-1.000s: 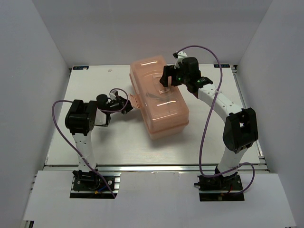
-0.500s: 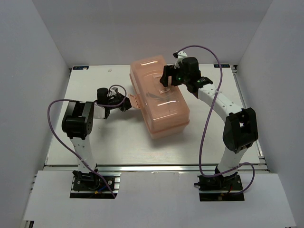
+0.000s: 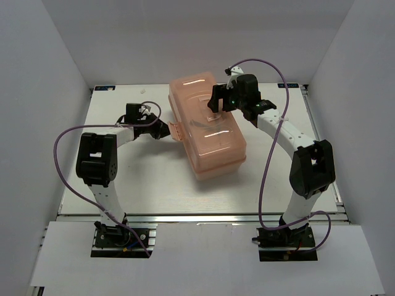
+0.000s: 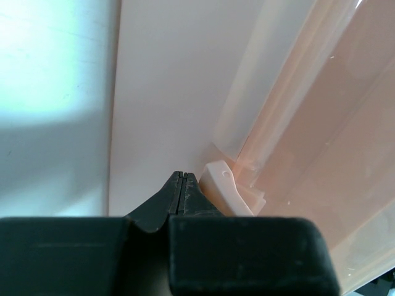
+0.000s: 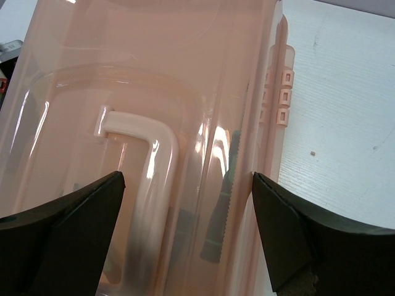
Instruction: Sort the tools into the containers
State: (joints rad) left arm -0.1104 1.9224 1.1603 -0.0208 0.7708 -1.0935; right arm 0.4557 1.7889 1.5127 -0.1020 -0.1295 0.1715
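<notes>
The salmon-pink toolbox (image 3: 207, 129) stands closed in the middle of the table. My right gripper (image 3: 216, 105) is open and empty just above its lid, with the fingers either side of the white lid handle (image 5: 157, 160). Through the lid (image 5: 154, 49) I see dark green screwdriver handles (image 5: 222, 209) inside. The wrench is hidden. My left gripper (image 3: 165, 131) is shut and empty at the box's left side. Its tips (image 4: 184, 175) sit right beside the pale latch tab (image 4: 225, 185); I cannot tell if they touch.
The box's hinge lugs (image 5: 281, 95) show on its right edge, with bare white table (image 5: 345, 92) beyond. Grey walls close in the table on three sides. Purple cables loop off both arms.
The left arm has swung its elbow and wrist toward the far left while its shut gripper stays at the latch tab. The right arm and the toolbox have not moved.
</notes>
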